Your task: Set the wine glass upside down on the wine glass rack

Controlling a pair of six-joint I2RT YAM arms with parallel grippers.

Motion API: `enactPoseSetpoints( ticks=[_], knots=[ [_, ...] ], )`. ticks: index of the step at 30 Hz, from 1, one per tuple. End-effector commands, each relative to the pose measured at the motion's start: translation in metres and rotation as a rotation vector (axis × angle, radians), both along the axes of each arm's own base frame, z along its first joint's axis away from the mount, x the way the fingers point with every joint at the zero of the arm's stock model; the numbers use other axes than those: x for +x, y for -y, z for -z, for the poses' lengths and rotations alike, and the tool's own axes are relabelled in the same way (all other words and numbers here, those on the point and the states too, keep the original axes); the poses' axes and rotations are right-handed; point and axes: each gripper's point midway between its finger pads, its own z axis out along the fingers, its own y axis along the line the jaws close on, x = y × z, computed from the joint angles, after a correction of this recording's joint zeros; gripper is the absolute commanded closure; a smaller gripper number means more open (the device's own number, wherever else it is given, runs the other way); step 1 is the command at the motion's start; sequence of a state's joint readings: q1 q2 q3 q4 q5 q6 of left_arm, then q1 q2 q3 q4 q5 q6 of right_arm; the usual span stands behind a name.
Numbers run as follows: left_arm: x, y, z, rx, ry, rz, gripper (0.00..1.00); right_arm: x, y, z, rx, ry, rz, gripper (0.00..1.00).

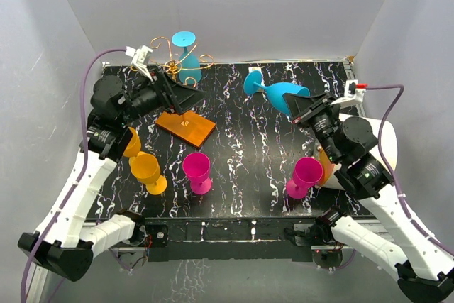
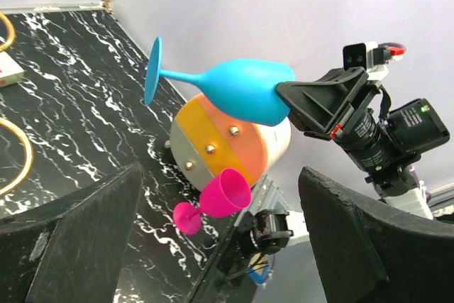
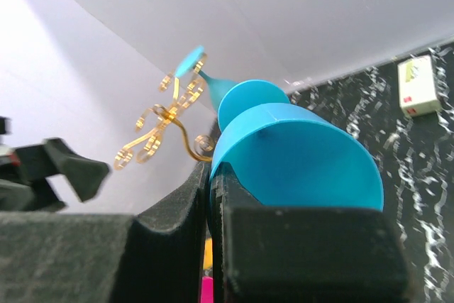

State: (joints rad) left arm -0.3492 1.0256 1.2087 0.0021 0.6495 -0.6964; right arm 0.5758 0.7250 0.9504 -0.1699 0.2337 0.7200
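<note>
My right gripper (image 1: 301, 108) is shut on the rim of a blue wine glass (image 1: 280, 94), which lies roughly level above the table with its foot pointing toward the rack. The left wrist view shows this glass (image 2: 241, 90) side-on. The wine glass rack (image 1: 170, 58), gold wire on an orange-brown base (image 1: 186, 127), stands at the back left. A second blue wine glass (image 1: 186, 54) hangs upside down on it. My left gripper (image 1: 186, 97) is open and empty just in front of the rack. In the right wrist view the held glass (image 3: 298, 161) fills the foreground, with the rack (image 3: 167, 122) beyond.
Two orange glasses (image 1: 145, 172) and a magenta glass (image 1: 197, 170) stand at the front left. Another magenta glass (image 1: 305, 175) stands at the front right, next to an orange-and-white cylinder (image 2: 234, 143). A small white box (image 3: 418, 86) lies on the black marbled table (image 1: 241, 147).
</note>
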Motion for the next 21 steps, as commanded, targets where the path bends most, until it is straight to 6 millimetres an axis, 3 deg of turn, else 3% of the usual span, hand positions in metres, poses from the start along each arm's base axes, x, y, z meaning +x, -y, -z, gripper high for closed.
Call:
enactPoseSetpoints(
  ticks=[1, 5, 14, 21],
  knots=[
    [0.000, 0.013, -0.016, -0.094, -0.038, -0.006, 0.10, -0.013, 0.008, -0.055, 0.172, 0.167, -0.002, 1.00],
    [0.007, 0.023, -0.017, -0.165, -0.128, -0.027, 0.11, -0.022, 0.012, -0.070, 0.247, 0.221, -0.015, 1.00],
    [0.021, 0.043, -0.036, -0.303, -0.201, -0.065, 0.14, -0.031, 0.013, -0.085, 0.359, 0.281, -0.053, 1.00],
    [0.026, 0.077, -0.050, -0.349, -0.170, -0.055, 0.11, -0.038, 0.008, -0.102, 0.412, 0.331, -0.110, 1.00]
  ],
)
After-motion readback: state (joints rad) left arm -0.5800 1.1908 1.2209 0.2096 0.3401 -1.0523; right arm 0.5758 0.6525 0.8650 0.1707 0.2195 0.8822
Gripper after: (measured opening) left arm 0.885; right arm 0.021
